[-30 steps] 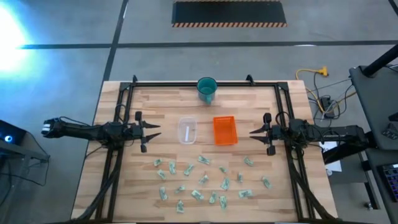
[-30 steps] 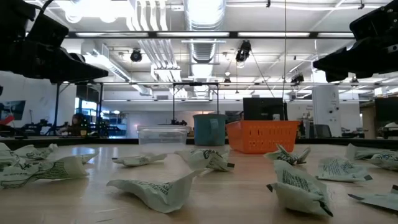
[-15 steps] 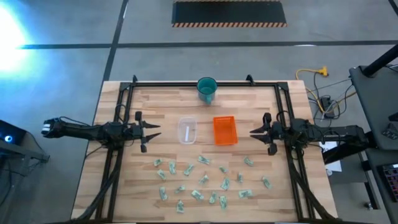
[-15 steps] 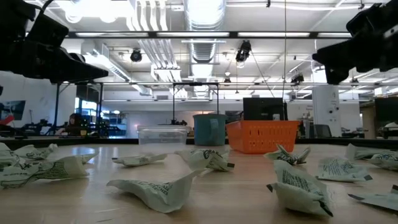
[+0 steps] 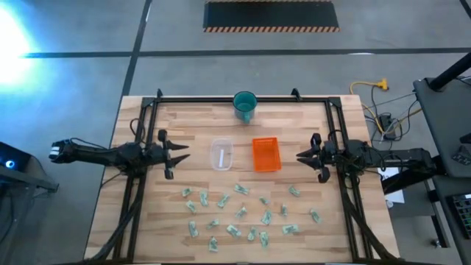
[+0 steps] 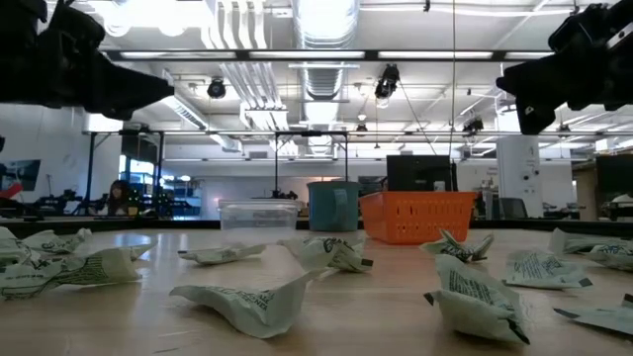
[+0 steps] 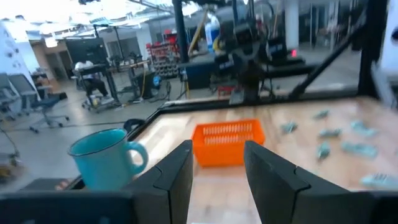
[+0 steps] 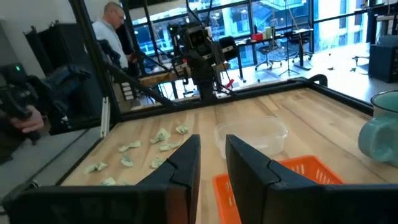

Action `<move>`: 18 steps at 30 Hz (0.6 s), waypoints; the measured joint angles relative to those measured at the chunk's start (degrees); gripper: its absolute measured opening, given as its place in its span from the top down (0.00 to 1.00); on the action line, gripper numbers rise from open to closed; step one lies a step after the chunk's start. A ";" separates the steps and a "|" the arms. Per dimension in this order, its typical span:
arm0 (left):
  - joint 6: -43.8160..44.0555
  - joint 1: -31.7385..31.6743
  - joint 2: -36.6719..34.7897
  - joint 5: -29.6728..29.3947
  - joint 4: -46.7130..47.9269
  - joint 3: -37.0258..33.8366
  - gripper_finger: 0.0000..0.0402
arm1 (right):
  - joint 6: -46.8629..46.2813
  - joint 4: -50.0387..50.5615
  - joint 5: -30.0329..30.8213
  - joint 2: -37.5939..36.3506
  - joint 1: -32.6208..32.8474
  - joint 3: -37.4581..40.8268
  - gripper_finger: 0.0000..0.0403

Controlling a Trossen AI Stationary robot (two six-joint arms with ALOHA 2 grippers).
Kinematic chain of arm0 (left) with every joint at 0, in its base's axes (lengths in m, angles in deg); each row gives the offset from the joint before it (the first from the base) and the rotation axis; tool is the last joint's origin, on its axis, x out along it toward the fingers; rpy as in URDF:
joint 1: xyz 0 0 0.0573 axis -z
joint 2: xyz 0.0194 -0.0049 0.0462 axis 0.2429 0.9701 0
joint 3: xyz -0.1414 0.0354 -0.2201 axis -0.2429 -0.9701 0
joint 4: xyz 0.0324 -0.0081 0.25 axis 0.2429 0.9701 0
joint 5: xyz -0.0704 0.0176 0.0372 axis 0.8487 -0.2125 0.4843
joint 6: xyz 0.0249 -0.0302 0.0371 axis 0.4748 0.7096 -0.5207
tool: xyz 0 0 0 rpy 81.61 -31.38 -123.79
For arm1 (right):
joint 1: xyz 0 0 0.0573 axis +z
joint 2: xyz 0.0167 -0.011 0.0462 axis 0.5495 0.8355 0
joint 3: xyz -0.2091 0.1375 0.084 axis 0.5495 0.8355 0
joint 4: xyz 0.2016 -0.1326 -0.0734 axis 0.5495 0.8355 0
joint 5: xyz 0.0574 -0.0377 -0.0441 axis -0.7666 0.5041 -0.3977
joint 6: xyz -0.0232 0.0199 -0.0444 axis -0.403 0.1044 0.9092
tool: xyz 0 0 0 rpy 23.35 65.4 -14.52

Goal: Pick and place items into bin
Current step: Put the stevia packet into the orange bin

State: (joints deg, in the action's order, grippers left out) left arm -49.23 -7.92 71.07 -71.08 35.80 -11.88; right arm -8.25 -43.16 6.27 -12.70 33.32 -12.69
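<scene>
Several tiny pale green-and-white crumpled pieces [image 5: 237, 212] lie scattered on the near half of the wooden table; they also show in the low view [image 6: 247, 302]. The orange tray [image 5: 266, 154] stands at the table's middle, right of a clear container [image 5: 222, 155]. My left gripper [image 5: 179, 152] hovers open and empty left of the clear container; in its wrist view [image 7: 217, 149] it points toward the orange tray [image 7: 227, 143]. My right gripper [image 5: 299, 156] hovers open and empty right of the orange tray; its wrist view [image 8: 212, 140] shows the same.
A teal cup [image 5: 244, 105] stands at the far edge, behind the tray and container. A black frame [image 5: 221, 99] runs along the table's far and side edges. People show in the room beyond the table [image 8: 115, 25].
My left gripper has risen a little above the table. My right gripper has shifted slightly and turned a little. The pieces, tray, container and cup have stayed in place.
</scene>
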 joint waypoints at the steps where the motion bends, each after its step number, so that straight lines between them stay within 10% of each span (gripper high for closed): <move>1: 1.33 0.00 0.00 0.00 -0.80 0.00 0.68 | -1.11 -0.70 -0.03 0.00 0.00 0.00 0.83; 18: -1.87 -0.07 0.11 -12.31 -6.72 0.00 0.68 | 1.10 -1.92 -0.36 2.93 0.00 0.00 0.83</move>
State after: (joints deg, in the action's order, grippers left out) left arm -51.10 -7.99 71.17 -83.39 29.07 -11.88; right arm -7.15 -45.08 5.91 -9.78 33.32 -12.69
